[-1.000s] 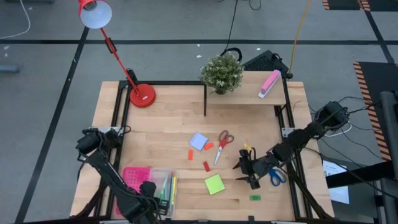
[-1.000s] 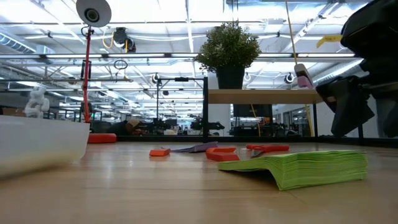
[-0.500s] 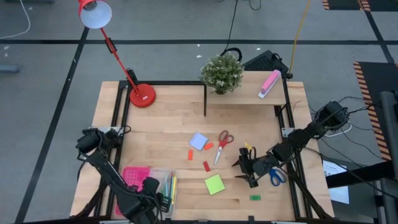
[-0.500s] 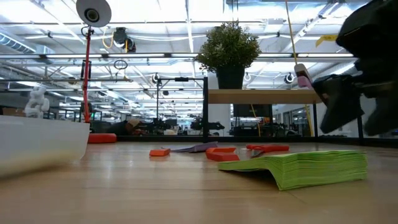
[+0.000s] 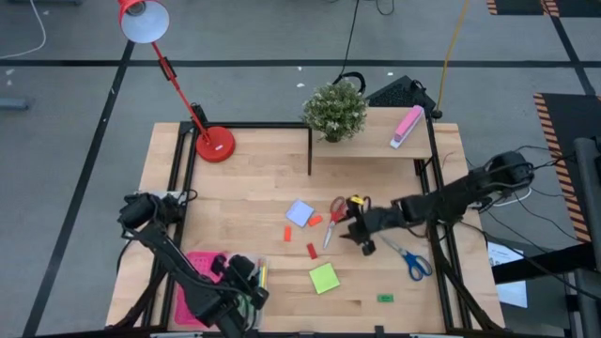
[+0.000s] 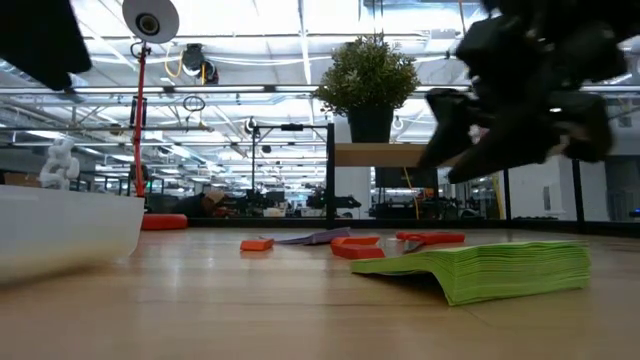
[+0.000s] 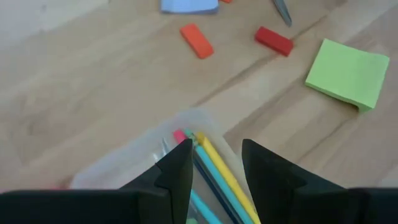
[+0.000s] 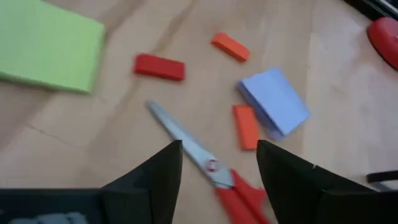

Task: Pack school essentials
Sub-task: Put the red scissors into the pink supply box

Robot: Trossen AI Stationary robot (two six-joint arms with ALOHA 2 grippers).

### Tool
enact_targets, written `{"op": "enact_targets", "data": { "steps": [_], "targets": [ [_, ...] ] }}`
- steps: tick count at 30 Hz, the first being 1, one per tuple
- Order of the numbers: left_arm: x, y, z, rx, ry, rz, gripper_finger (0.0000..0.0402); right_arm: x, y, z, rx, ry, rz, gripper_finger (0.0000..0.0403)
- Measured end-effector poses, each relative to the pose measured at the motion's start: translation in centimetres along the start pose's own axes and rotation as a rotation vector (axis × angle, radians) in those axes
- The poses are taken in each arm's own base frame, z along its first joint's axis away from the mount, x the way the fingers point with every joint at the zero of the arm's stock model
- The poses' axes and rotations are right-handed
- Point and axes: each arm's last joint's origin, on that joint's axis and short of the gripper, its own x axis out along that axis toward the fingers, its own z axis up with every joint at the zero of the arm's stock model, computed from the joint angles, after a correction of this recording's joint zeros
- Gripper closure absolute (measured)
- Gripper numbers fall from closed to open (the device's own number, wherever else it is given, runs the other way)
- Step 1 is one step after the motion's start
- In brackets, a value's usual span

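Note:
Red-handled scissors [image 5: 334, 215] lie flat on the table, and my right gripper [image 5: 358, 231] hovers open just right of them; in the right wrist view their blades [image 8: 180, 140] run between its fingers. Blue-handled scissors [image 5: 411, 261], a green note pad [image 5: 324, 278], a pale-blue pad [image 5: 300, 213], orange blocks [image 5: 287, 233], a red block [image 5: 311, 251] and a green block [image 5: 385, 299] lie loose. My left gripper [image 5: 244, 280] stands open above a clear container [image 7: 140, 163] that holds pens [image 7: 214, 165].
A pink perforated tray [image 5: 199, 272] sits beside the clear container at the near left. A red lamp base [image 5: 215, 144] stands at the far left. A potted plant [image 5: 335, 110] and a pink-and-white block [image 5: 407, 126] rest on the raised shelf at the far right.
My right gripper has left the blue scissors and travelled toward the table's left and far edges, rising, to stand by the red scissors. My left arm has shifted a little toward the table's right over the container. The things on the table have stayed put.

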Motion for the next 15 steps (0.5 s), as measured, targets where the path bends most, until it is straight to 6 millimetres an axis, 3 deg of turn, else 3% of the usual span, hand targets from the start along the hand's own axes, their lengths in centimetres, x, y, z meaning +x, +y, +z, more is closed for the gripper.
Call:
{"op": "enact_targets", "data": {
  "steps": [10,15],
  "targets": [
    [0.3,-0.1,0.7,0.116,-0.073,0.000,0.0261,-0.1,-7.2,-0.5,-0.096,0.126,0.050,0.0223],
    [0.3,-0.1,0.7,0.167,-0.101,-0.004,0.0261,0.3,-8.8,-1.4,-0.125,0.220,0.126,0.0209]
  ]
}}
